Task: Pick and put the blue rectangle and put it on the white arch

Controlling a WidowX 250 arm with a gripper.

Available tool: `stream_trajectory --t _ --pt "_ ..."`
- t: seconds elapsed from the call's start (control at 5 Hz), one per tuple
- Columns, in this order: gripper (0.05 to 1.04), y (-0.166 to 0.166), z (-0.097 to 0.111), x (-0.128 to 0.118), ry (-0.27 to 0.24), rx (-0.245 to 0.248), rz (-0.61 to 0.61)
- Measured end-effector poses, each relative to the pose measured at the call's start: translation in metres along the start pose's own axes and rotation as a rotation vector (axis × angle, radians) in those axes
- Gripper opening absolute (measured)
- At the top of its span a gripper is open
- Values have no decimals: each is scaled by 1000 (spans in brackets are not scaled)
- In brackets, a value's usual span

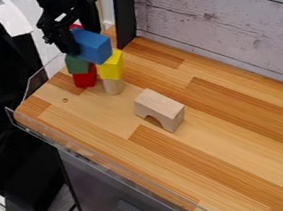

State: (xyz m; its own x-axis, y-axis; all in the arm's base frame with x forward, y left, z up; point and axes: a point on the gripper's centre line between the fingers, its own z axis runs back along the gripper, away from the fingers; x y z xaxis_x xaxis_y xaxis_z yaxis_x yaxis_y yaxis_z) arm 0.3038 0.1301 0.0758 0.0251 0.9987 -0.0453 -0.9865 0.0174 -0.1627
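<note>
Blue and oblong, the block to be moved (94, 45) sits at the upper left of the camera view, by the worktop's (248, 161) far left end, with the black gripper (70, 37) right at its upper side. Whether the jaws are apart or clamped on the block, I cannot tell. The block slants, one end face turned toward the lower right, and it appears above two short stacks; whether it touches them is also unclear.

One stack has a green block (78, 65) over a red block (86, 78). Just beside it, nearer the wall side, a yellow block (111, 65) stands on a pale wooden piece (113, 85). A bit of another red piece (76, 25) peeps out past the blue block's upper end, mostly hidden.

Plain pale wood, the arch (161, 107) stands upright on the worktop, apart from the stacks and farther down toward the lower right. Its flat top faces up, its curved opening is turned toward the lower-left edge, and nothing lies on it.

Along that lower-left edge runs a clear rim (106, 162). Whitewashed boards (224, 8) rise behind the opposite edge, and a dark upright post (125, 11) stands at the far corner, close to the stacks.
</note>
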Motion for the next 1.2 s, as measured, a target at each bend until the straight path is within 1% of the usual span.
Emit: stream_trajectory --t 0.2,0.4,0.6,0.8,1.0,1.2 --pt "561 -1 -1 -1 1 -10 5" --pt "561 -2 -1 -2 7 -21 7" --pt "561 -2 -1 -8 36 -36 -11" --pt "561 0 9 -20 53 -67 -43" --pt "561 2 22 -42 29 -50 -124" --pt "561 6 27 -66 18 -39 -169"
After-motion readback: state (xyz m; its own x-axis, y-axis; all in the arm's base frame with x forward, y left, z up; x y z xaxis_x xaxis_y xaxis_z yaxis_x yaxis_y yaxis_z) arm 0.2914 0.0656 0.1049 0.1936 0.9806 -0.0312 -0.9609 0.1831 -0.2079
